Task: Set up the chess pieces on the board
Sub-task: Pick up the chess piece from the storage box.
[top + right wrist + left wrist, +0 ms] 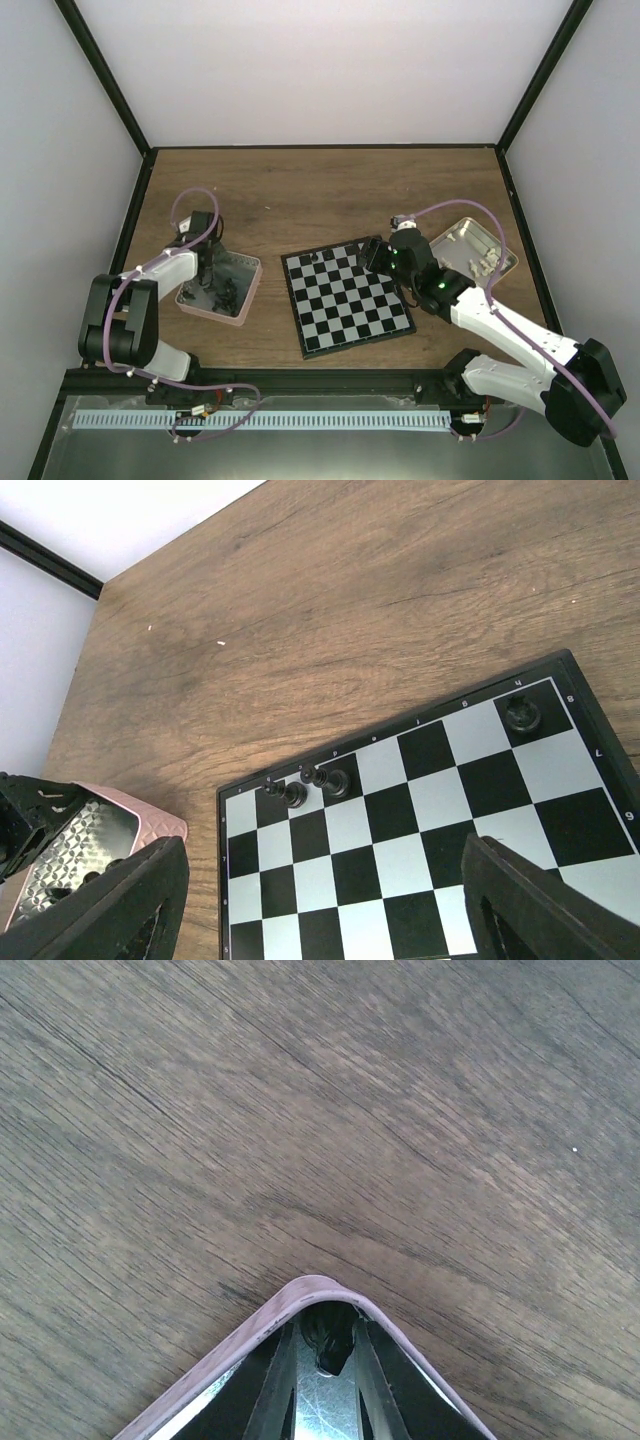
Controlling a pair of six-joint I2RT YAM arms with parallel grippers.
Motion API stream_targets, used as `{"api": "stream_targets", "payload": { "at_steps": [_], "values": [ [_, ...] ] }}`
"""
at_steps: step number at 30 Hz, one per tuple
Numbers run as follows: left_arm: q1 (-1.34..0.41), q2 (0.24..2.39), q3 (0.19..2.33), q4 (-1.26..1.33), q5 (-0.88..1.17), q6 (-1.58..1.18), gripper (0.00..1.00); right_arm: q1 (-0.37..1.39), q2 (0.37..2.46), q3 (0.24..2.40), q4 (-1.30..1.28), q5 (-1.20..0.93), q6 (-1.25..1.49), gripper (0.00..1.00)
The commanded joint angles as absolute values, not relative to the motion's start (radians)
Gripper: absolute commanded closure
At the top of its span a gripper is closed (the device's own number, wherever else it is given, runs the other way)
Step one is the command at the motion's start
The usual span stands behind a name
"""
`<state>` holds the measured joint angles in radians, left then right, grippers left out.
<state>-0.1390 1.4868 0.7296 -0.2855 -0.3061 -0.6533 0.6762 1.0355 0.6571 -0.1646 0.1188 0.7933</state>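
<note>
One black piece (pixel 331 1344) between left gripper (pixel 327 1330) narrowed jaws, at tray (pixel 262 1322) corner

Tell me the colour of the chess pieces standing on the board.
Black, all of them: the chess pieces on the board show best in the right wrist view.

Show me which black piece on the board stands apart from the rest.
The lone piece on the dark corner square at the right of the right wrist view. The other black pieces bunch together near the opposite end of that edge row.
</note>
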Motion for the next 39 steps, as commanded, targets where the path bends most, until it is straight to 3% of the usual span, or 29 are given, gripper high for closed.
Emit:
{"api": "stream_targets", "payload": {
  "at_steps": [1,8,15,21,31,39],
  "values": [
    [-0.135,1.499,0.693,-0.183,-0.331,-0.621,0.81,0.672,1.038,0.693,-0.17,0.146,0.773,0.24],
    [-0.135,1.499,0.644,-0.08,-0.318,-0.597,0.81,0.672,1.06,0.712,-0.172,0.137,0.754,0.24],
    [-0.136,1.473,0.644,-0.11,-0.351,-0.623,0.96,0.672,1.049,0.716,-0.18,0.146,0.758,0.24],
    [-0.138,1.404,0.673,-0.254,-0.326,-0.657,0.96,0.672,1.021,0.705,-0.184,0.157,0.765,0.23],
    [-0.164,1.219,0.651,-0.388,-0.115,-0.64,0.96,0.672,1.015,0.692,-0.17,0.146,0.772,0.23],
    [-0.355,1.131,0.686,-0.364,-0.035,-0.627,0.96,0.672,1.004,0.675,-0.152,0.149,0.785,0.24]
  ]
}}
